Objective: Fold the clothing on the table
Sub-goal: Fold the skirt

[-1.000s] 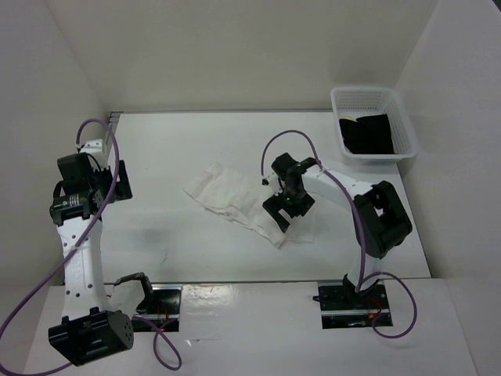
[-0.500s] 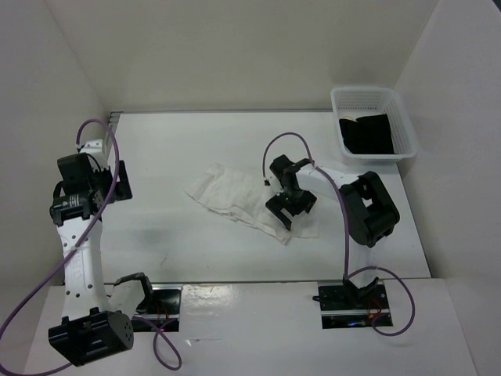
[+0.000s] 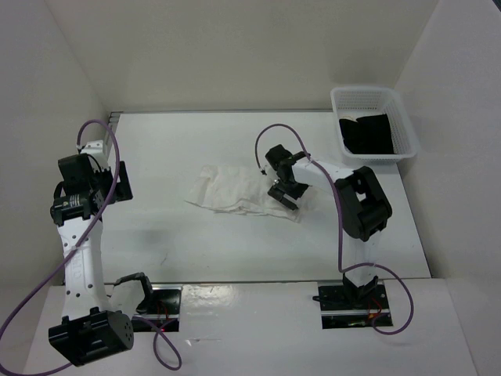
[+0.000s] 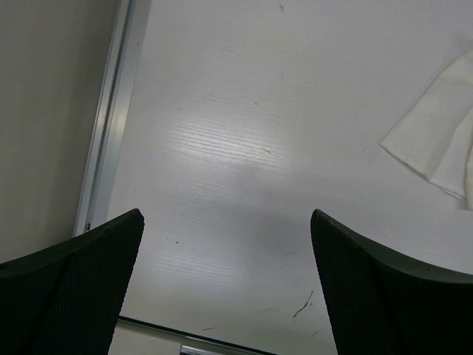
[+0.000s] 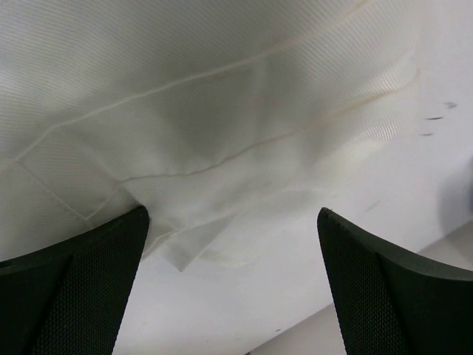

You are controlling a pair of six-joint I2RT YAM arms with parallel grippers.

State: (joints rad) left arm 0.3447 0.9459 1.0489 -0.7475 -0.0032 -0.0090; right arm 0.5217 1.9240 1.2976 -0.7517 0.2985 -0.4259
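The clothing (image 3: 232, 189) is a thin white garment lying rumpled in the middle of the table (image 3: 180, 243). My right gripper (image 3: 285, 190) is open and pushes its right end along. In the right wrist view the clothing (image 5: 222, 96) fills the upper part, with layered hems and a loose corner between the spread fingers of the right gripper (image 5: 233, 214); nothing is pinched. My left gripper (image 3: 119, 182) stays open at the table's left side, well apart from the garment. In the left wrist view the left gripper (image 4: 226, 214) is over bare table (image 4: 244, 148), and only a corner of the clothing (image 4: 436, 140) shows at the right.
A white mesh basket (image 3: 398, 113) holding a black cloth (image 3: 368, 133) stands at the back right corner. A metal rail (image 4: 111, 118) runs along the table's left edge. White walls close in the left, back and right sides.
My right gripper has moved back and left from the garment's near-right end to over its right part, staying open. The garment's right end now lies drawn in and more compact. Left arm unmoved.
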